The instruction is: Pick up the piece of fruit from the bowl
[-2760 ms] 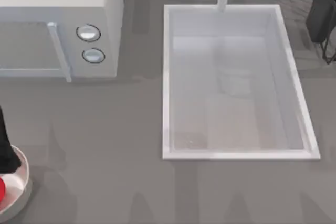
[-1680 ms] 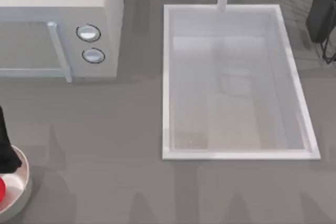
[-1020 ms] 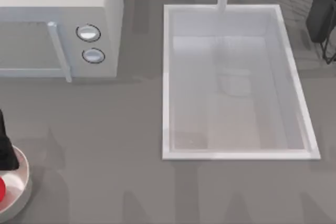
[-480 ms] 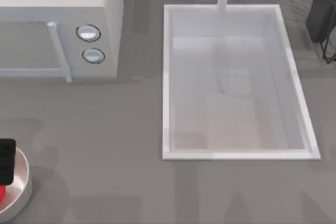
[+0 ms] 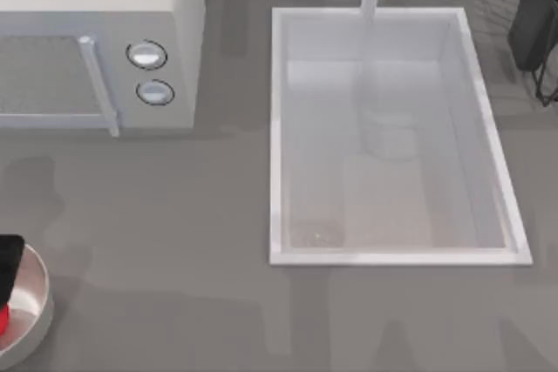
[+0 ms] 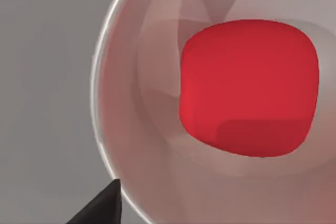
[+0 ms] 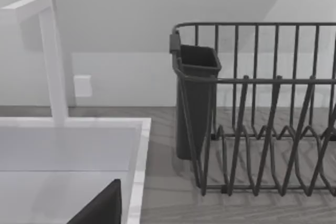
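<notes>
Status: fruit (image 6: pixel 249 87) in bowl (image 6: pixel 118 129), not lifted. My left gripper (image 5: pixel 7 260) over bowl (finger state: can't tell). Grasp + lift remain. Right arm parked by sink (image 5: pixel 277 128).

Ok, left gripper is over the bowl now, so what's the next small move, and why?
Probably ease the left gripper straight down toward the fruit. In the top view it sits over the bowl at the table's left edge, and in the left wrist view the red fruit lies close below in the bowl's bottom, not yet between the fingers. The right arm is parked by the dish rack.
</notes>
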